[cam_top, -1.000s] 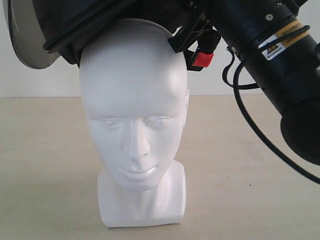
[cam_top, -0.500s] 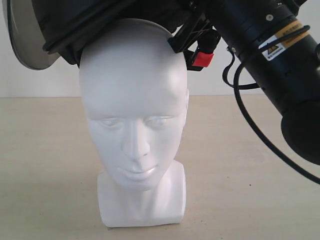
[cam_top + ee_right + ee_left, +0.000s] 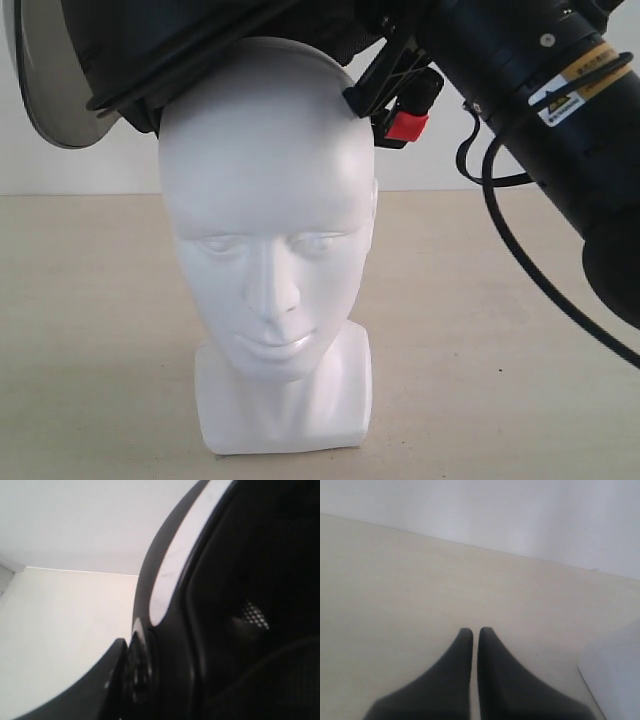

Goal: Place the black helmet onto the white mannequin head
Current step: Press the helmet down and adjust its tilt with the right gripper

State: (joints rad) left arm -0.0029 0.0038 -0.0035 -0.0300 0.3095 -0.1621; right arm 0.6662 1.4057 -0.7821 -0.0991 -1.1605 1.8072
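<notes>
While the black helmet hangs tilted over the crown of the white mannequin head, its padded edge is touching the top of the skull and no lower. Forehead, eyes and nose are all in plain sight. The smoky visor juts out high on the left, and the red buckle dangles beside the head's upper right. The right arm comes in from the upper right, and a black cable loops beneath it. Its right gripper is clamped on the helmet's rim, one dark finger pressed against the glossy shell. The head stands upright on the pale surface, facing the camera. Well away, the left gripper is closed on nothing, its tips almost meeting above the surface.
</notes>
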